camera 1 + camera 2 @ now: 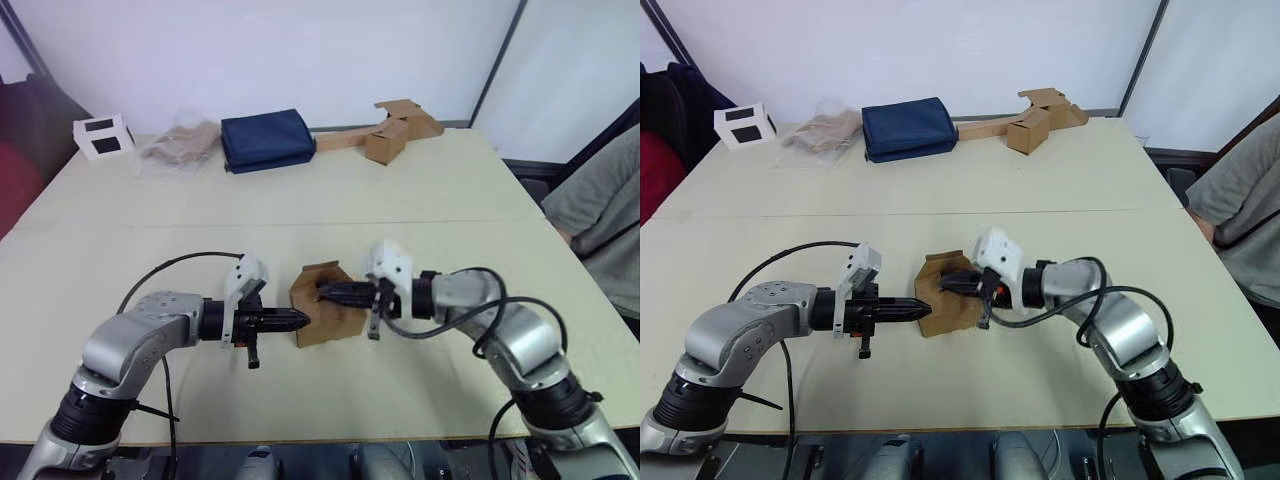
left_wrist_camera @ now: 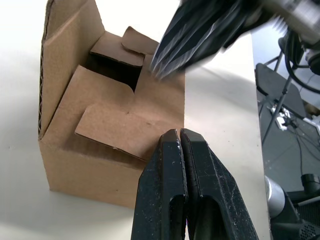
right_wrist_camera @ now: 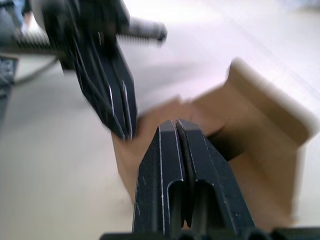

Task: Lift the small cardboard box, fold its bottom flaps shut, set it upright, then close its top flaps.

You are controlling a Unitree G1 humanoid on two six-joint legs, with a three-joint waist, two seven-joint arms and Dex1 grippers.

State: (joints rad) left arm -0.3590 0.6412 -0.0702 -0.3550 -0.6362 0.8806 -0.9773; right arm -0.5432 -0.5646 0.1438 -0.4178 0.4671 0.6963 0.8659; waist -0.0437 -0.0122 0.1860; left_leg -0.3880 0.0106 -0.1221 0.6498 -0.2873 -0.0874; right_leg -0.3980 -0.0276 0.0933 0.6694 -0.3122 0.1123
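The small cardboard box [image 1: 336, 324] stands on the table near the front edge, between my two arms. The flaps on its upward end [image 2: 116, 121] are partly folded inward with a gap left between them, and one flap [image 2: 65, 35] still stands up. The end resting on the table is hidden, and I cannot tell top flaps from bottom flaps. My left gripper [image 1: 304, 320] is shut, its tips touching the box's left side at the edge of a folded flap. My right gripper [image 1: 323, 291] is also shut and reaches in from the right, its tips over the upward end.
Along the far edge lie a white box with black panels [image 1: 103, 136], a clear bag [image 1: 180, 145], a navy folded bag [image 1: 267, 140] and a brown box joined to a long cardboard strip [image 1: 388, 131]. A person [image 1: 600, 215] sits at the table's right side.
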